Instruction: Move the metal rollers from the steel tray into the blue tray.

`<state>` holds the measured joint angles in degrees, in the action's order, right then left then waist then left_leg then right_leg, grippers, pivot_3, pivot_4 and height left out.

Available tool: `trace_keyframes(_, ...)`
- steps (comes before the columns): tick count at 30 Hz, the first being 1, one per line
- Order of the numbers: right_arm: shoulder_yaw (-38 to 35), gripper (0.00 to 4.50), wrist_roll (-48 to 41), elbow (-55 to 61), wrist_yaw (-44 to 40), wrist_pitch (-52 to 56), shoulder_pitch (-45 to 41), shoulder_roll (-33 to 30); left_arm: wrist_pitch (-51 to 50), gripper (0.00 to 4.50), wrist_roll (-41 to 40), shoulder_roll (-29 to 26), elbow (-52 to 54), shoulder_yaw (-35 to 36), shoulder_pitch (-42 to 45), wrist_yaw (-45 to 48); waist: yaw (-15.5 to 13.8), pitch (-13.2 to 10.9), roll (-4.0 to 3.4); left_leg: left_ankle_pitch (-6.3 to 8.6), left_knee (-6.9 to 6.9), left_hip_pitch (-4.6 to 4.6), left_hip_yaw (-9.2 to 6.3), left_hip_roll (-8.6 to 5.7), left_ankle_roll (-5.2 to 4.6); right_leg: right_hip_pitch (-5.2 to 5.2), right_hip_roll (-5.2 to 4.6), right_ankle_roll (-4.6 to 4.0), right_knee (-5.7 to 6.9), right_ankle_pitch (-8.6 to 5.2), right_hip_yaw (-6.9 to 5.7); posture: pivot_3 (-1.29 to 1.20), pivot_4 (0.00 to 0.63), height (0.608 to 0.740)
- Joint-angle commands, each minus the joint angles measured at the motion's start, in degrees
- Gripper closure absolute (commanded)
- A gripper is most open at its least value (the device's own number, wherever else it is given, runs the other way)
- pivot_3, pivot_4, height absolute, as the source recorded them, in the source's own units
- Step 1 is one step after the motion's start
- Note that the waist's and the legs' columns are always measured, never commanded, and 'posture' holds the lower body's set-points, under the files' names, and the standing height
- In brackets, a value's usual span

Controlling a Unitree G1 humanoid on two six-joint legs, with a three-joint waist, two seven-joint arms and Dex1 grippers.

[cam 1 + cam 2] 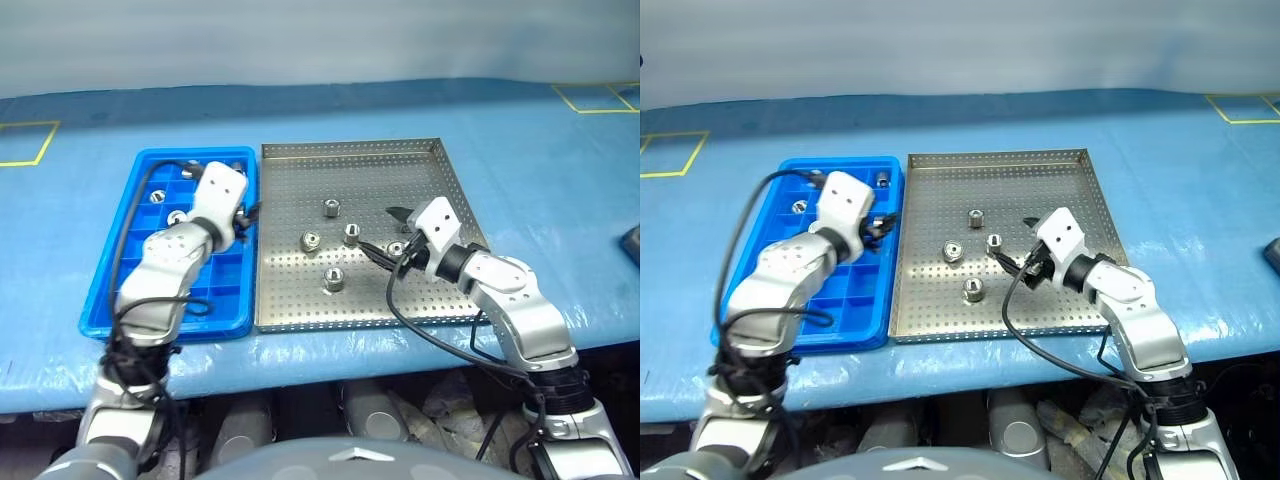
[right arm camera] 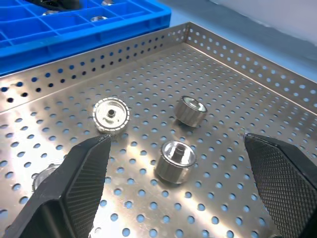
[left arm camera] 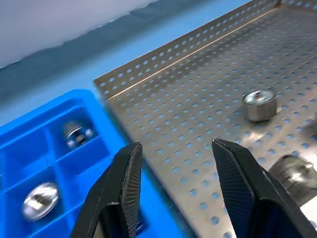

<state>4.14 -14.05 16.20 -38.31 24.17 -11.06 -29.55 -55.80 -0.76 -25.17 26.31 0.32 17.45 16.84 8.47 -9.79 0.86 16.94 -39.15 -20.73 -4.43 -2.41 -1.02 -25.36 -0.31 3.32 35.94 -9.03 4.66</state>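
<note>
Left wrist view: left gripper (image 3: 176,186) jaws apart, empty; right gripper (image 2: 181,186) jaws spread.

Bright blue tray (image 1: 140,200) with a grid of small squares, beside a grey steel tray (image 1: 350,160) dotted all over with holes; shiny silver rollers (image 1: 334,279) on it; blue table cover (image 1: 540,150) marked with yellow lines

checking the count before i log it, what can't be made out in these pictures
- Rollers in the blue tray: in the eye views the left arm covers the middle compartments, so their count is unsure.
- Roller by the right gripper: partly hidden behind the gripper and its cable.
- Roller in the left wrist view: partly behind a finger of the left gripper.
- Steel tray: cut off by the right wrist view's edges.
</note>
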Motion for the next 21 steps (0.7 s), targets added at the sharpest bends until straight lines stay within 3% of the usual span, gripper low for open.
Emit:
trace_keyframes(1, 0.79, 0.00, -0.90, 1.25, -2.02, -1.02, -2.35, 0.10, -3.03, 2.09, 2.63, -1.93, 6.32, 5.41, -2.89, -3.27, -0.61, 0.00, 0.00, 0.00, 0.00, -0.01, -0.01, 0.00, 0.00, -0.01, -0.02, 0.00, 0.00, 0.00, -0.01, -0.10, 0.150, 0.740)
trace_keyframes(6, 2.87, 0.00, -1.42, 0.55, -4.80, -1.28, -4.34, 0.85, -5.04, 2.09, 4.13, -1.36, 8.57, 9.03, -5.83, -6.62, -2.98, 0.00, 0.04, -0.01, -0.03, -0.01, -0.10, -0.04, 0.01, 0.05, -0.09, -0.01, -0.02, 0.01, -0.14, -0.06, 0.150, 0.740)
trace_keyframes(11, 3.34, 0.00, -0.51, -0.90, -5.27, -1.76, -5.72, 0.82, -4.12, 2.09, 2.57, 0.36, 9.68, 8.10, -6.55, -6.86, -5.02, 0.00, 0.05, -0.01, -0.03, -0.07, -0.16, -0.07, 0.02, 0.05, -0.20, -0.31, -0.07, 0.18, -0.24, -0.05, 0.150, 0.740)
trace_keyframes(21, 1.87, 0.00, 0.19, 0.15, -3.87, -1.62, -4.33, 0.17, 0.29, 2.09, -0.69, 2.94, 7.69, 4.98, -2.37, -4.24, -4.98, 0.01, 0.05, -0.03, -0.02, -0.09, -0.21, -0.05, 0.08, 0.04, -0.22, -0.37, -0.07, 0.18, -0.31, -0.09, 0.150, 0.740)
